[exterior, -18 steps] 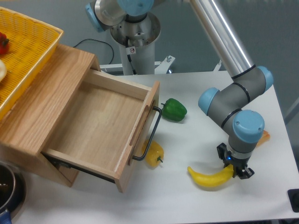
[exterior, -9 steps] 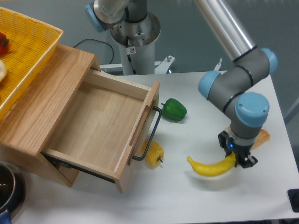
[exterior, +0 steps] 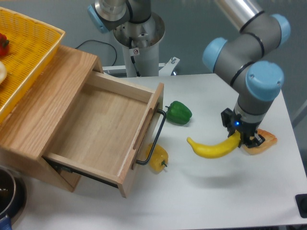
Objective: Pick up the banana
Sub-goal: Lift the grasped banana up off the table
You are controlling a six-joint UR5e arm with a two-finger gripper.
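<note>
Camera view: I see my gripper (exterior: 242, 137) clenched on the banana's (exterior: 211, 148) right end, holding it off the table (exterior: 201, 201), green pepper (exterior: 178, 112) at ten o'clock.

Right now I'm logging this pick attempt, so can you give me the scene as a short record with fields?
tool: shut on the banana's right end
banana: lifted off the table, shadow below it
bread slice: on the table behind the tool
green pepper: beside the drawer handle
yellow pepper: below the handle
drawer: pulled open, empty
</note>
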